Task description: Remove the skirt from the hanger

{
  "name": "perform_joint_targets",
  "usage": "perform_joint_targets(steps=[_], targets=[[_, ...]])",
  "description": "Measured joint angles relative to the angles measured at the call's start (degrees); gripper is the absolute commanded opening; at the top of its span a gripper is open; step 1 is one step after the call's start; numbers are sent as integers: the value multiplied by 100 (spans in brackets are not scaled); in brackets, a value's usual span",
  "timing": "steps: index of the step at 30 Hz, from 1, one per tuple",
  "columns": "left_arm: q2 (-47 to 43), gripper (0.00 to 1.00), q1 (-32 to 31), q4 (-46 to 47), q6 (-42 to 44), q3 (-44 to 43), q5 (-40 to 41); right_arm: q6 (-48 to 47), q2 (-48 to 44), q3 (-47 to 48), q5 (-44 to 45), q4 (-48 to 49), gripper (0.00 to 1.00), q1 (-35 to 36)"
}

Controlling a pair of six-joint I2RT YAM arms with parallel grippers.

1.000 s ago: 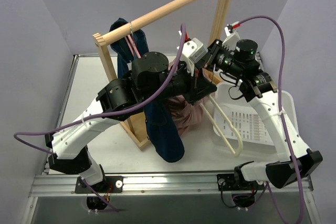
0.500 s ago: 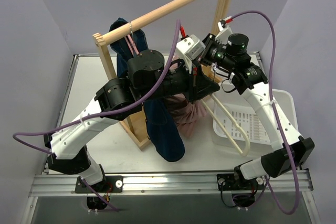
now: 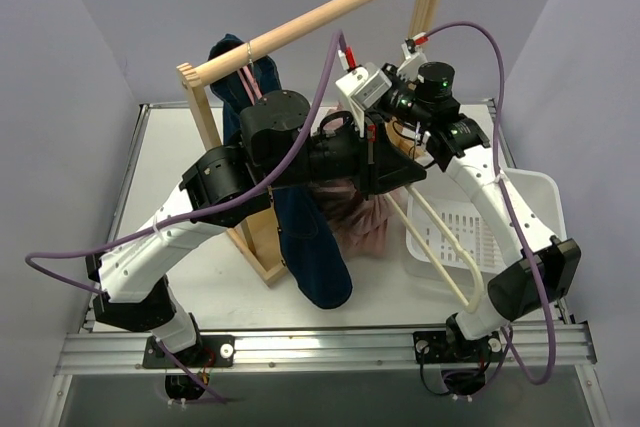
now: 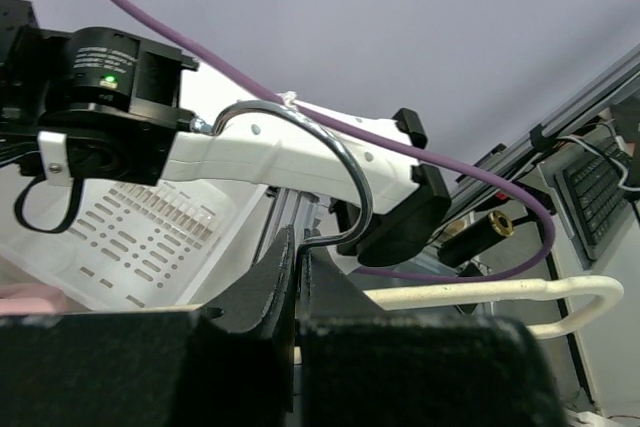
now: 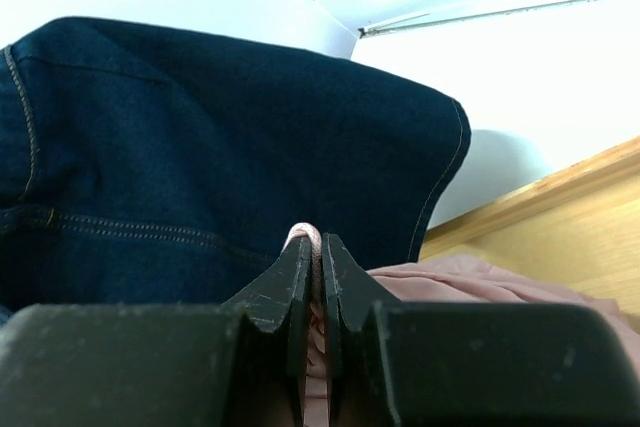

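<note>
The dusty-pink skirt (image 3: 352, 219) hangs bunched under both wrists, beside the rack post. My right gripper (image 3: 373, 152) is shut on a thin pink loop of the skirt; in the right wrist view that loop pokes out above the gripper (image 5: 313, 247), with more skirt (image 5: 470, 277) to the right. My left gripper (image 3: 398, 182) is shut on the silver hook of the cream hanger (image 3: 440, 252), which slants down over the basket. The left wrist view shows the hook (image 4: 335, 162) rising from the gripper (image 4: 300, 247) and the hanger's cream bar (image 4: 480, 294) behind.
A wooden clothes rack (image 3: 320, 12) spans the table's back. A dark blue denim garment (image 3: 310, 247) hangs from it on a pink hanger (image 3: 250, 82), right beside the skirt and filling the right wrist view (image 5: 200, 147). A white slotted basket (image 3: 530, 197) sits at the right.
My right arm has swung left and up toward the rack with the pink loop in its jaws. The hanger has tilted, its lower end now nearer the table's front. Both grips are unchanged.
</note>
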State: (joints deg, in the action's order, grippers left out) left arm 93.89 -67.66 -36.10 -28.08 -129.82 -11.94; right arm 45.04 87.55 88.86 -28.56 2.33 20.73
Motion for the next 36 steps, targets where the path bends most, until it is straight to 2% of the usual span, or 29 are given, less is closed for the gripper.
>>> perform_joint_targets(steps=[11,25,31,36], targets=[[275,2,2,79,-479,-369,-378,39,330,96,11,153,0,37],[811,2,-164,380,-1215,-2072,-1235,66,597,-225,603,409,0,111],[778,2,-162,354,-1141,-1943,-1231,-197,557,-205,802,140,0,111],[468,2,-162,103,-756,-1182,-1021,-520,293,-48,1069,-439,0,109]])
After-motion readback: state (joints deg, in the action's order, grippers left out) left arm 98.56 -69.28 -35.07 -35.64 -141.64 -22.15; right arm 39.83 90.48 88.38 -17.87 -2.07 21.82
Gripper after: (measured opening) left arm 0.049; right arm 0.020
